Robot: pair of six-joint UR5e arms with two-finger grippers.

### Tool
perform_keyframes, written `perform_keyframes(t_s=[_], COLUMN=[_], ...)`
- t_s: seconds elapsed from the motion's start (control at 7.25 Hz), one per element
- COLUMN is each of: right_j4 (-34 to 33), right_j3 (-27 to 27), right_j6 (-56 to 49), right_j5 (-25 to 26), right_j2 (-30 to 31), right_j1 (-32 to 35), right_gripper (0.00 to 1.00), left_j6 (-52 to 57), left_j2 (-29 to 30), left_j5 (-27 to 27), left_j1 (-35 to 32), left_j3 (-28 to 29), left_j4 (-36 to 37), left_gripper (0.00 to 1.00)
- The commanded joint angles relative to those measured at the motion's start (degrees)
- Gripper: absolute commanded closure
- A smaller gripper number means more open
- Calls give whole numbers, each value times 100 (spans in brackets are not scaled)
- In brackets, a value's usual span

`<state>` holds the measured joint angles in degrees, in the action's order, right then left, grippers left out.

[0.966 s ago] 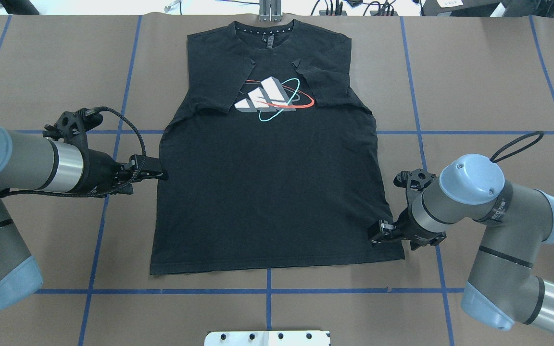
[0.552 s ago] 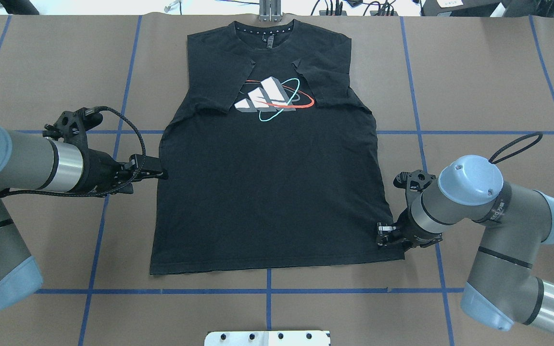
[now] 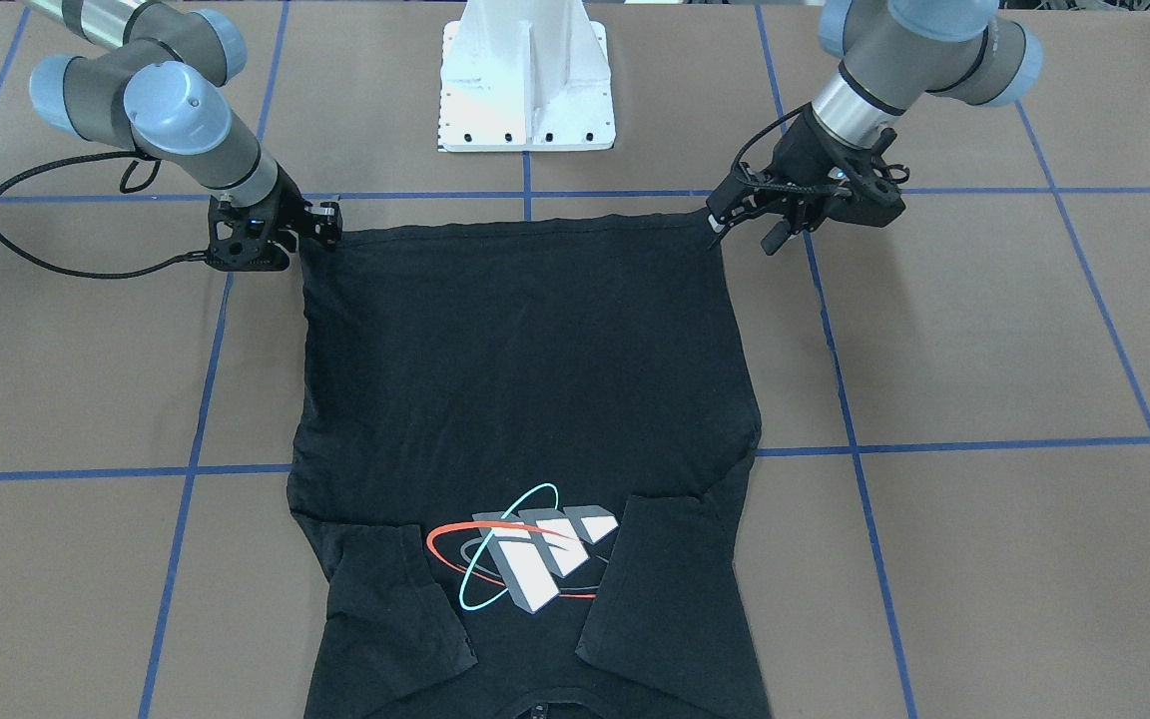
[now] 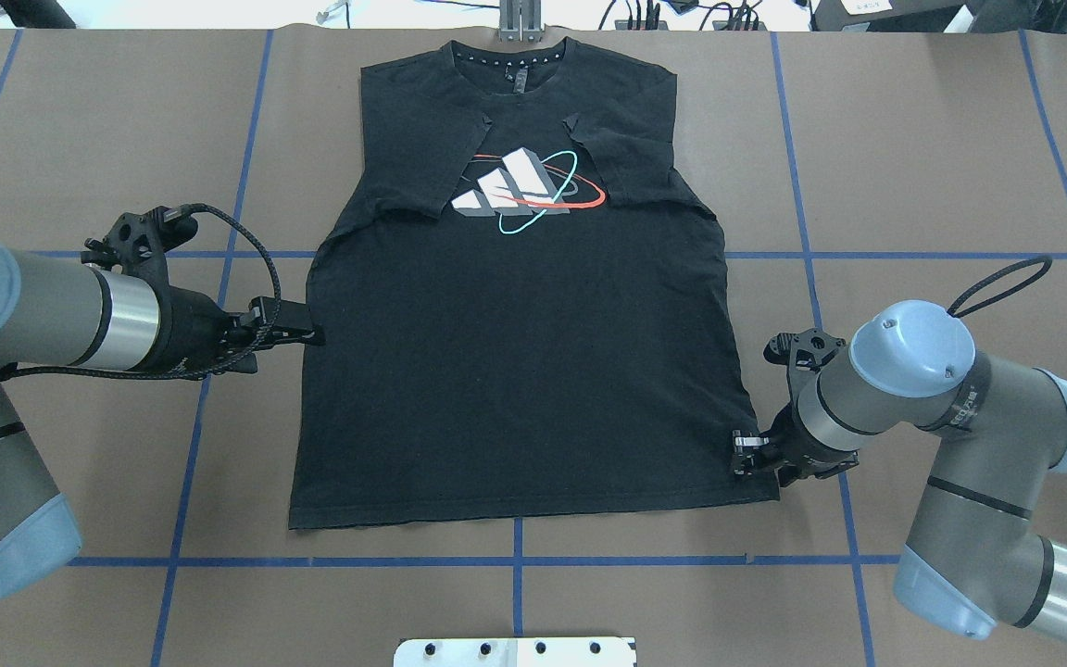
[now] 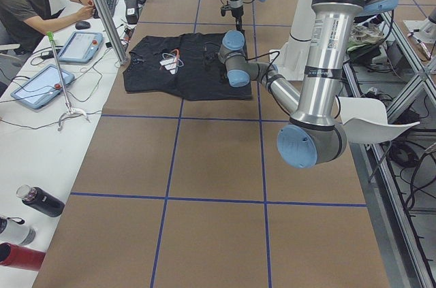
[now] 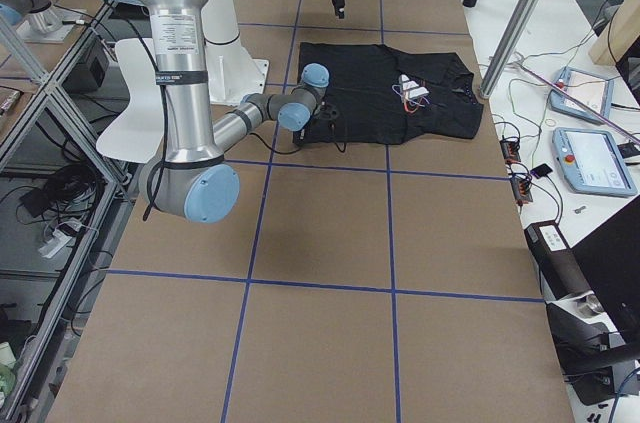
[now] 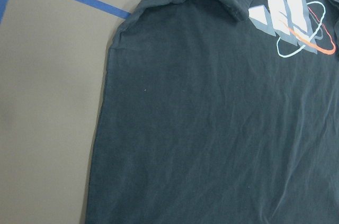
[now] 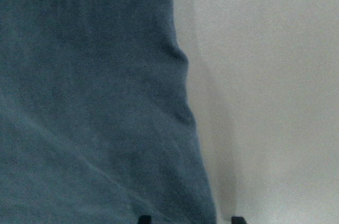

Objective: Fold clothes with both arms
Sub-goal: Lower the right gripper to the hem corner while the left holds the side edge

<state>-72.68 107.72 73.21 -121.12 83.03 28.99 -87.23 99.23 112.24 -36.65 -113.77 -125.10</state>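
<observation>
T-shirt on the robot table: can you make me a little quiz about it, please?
1. True or false: the T-shirt's print faces up.
2. The sleeves are: A) folded in over the chest, B) spread out sideways, C) rolled into balls.
3. Fill in: the tape lines on the table are ____.
Key: 1 true; 2 A; 3 blue.

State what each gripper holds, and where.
Nothing seems held. The shirt lies flat; the right gripper is open astride its edge near the hem; the left gripper hovers alongside.
</observation>
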Motion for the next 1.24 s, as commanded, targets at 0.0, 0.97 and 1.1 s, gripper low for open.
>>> perform_keyframes(t_s=[0.0, 0.97, 1.1], right_j4=[0, 0, 0], right_j3=[21, 452, 443], right_j6=[9, -9, -9], right_j5=[10, -69, -78], right_j2=[21, -32, -50], right_j1=[2, 72, 107], right_gripper=[68, 100, 100], left_j6=[4, -5, -13], left_j2=[0, -78, -114], left_j5=[0, 0, 0], left_j1=[0, 0, 26], left_j3=[-5, -23, -23], left_j4=[3, 3, 3], left_gripper=[0, 0, 0])
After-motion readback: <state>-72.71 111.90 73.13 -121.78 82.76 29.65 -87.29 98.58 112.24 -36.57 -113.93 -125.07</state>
